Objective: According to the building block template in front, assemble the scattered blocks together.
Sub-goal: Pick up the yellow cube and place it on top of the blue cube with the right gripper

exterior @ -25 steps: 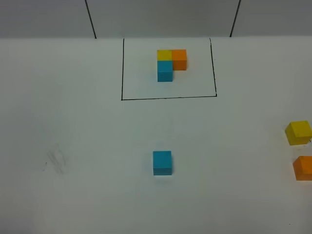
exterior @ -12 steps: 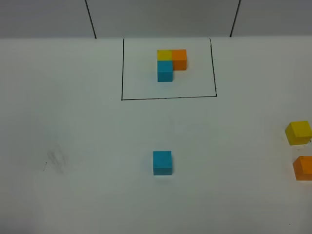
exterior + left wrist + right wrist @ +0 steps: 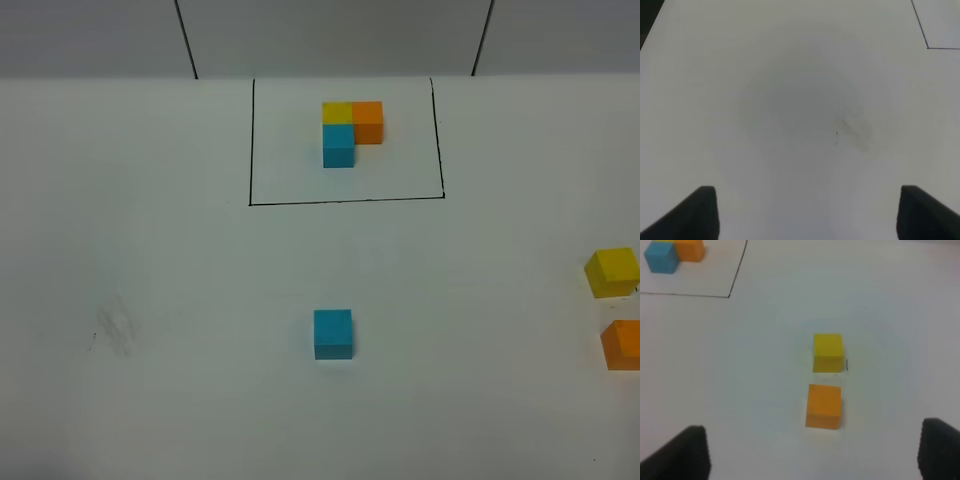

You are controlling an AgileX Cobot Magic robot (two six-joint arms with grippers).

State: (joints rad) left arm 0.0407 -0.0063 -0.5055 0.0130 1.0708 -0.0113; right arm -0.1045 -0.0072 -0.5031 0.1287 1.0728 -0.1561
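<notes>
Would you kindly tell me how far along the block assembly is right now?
Done: nothing yet. The blue cube, yellow cube and orange cube lie apart on the table, unlike the template, a joined L. In hand: nothing; the left gripper and right gripper are open and empty, the right facing the yellow and orange pair. Left: joining all three.

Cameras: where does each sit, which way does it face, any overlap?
Exterior high: mounted high, looking down on the table, template, blue cube; no arm shows.
Left wrist: on left arm, facing bare table and a smudge; left gripper open.
Right wrist: on right arm, facing yellow cube and orange cube; right gripper open.
Shared: exterior and right wrist both show yellow cube, orange cube, template.
</notes>
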